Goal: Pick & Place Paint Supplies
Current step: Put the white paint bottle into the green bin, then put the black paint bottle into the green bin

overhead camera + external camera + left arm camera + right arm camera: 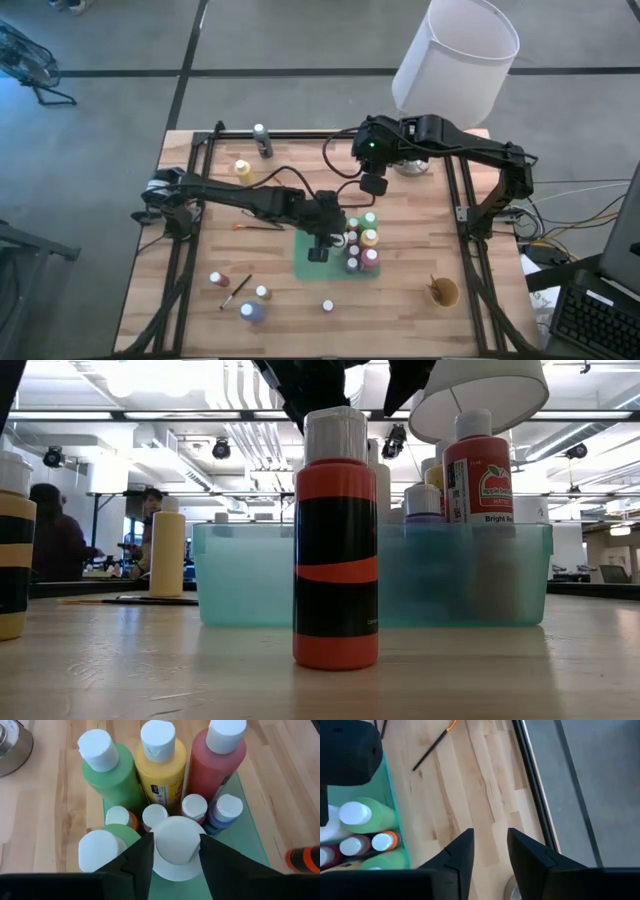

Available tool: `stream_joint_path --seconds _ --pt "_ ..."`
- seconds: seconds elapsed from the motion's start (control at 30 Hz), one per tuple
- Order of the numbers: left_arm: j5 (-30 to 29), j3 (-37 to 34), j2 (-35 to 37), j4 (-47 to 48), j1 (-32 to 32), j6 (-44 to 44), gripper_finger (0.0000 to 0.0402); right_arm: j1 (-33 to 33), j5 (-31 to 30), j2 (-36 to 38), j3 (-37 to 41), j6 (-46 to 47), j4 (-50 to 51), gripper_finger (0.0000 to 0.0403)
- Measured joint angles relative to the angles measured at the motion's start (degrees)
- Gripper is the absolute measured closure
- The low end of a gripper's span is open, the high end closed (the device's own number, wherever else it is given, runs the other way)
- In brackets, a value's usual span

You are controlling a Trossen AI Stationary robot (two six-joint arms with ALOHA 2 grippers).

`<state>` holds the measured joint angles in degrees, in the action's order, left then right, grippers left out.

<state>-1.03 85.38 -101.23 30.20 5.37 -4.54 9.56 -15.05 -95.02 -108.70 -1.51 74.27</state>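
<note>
Over the translucent green plastic bin (305, 262) on the pale wood-plank worktop (420, 230), the left tool (175, 855) brackets a round white bottle cap (175, 845), contact unclear. Smooth plastic paint bottles (160, 765) stand packed inside. The right tool (490, 857) hovers parted, empty.

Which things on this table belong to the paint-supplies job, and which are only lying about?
Job: bottles in the green bin; loose yellow bottle, blue bottle, red bottle; brush; tan cup.
Lying about: white lampshade; metal dish.
</note>
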Motion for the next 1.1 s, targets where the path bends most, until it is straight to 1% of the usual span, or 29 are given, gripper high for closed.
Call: stream_joint_path --seconds 0.2,0.5,0.63,0.73,0.9,1.0,1.1 --pt "-0.09 0.77 0.11 1.85 -0.02 -0.41 0.0242 0.0 -0.01 0.0 -0.03 -0.17 -0.02 0.0279" --pt "-1.07 7.99 0.67 10.53 -0.04 -3.35 0.0241 -0.02 0.02 0.0 -0.11 0.05 -0.1 0.0265" --pt "-4.89 12.33 1.4 17.65 -0.04 -4.65 0.0241 -0.02 0.04 0.0 -0.14 0.04 -0.14 0.0262" --pt "-9.39 12.89 3.6 21.22 -0.04 -4.14 0.0241 -0.02 -0.01 0.0 -0.14 0.0 -0.38 0.0264" --pt "-14.96 8.63 10.28 21.77 -0.05 -2.15 0.0241 -0.02 -0.09 0.0 -0.14 -0.21 -1.22 0.0283" --pt "-16.38 3.79 15.19 19.78 -0.5 -1.15 0.0241 -0.02 -0.07 0.0 -0.14 -0.22 -1.58 0.0297" --pt "-17.09 -2.49 21.07 15.52 -1.75 -0.3 0.0241 -0.02 -0.02 0.0 -0.14 -0.19 -1.69 0.0311"
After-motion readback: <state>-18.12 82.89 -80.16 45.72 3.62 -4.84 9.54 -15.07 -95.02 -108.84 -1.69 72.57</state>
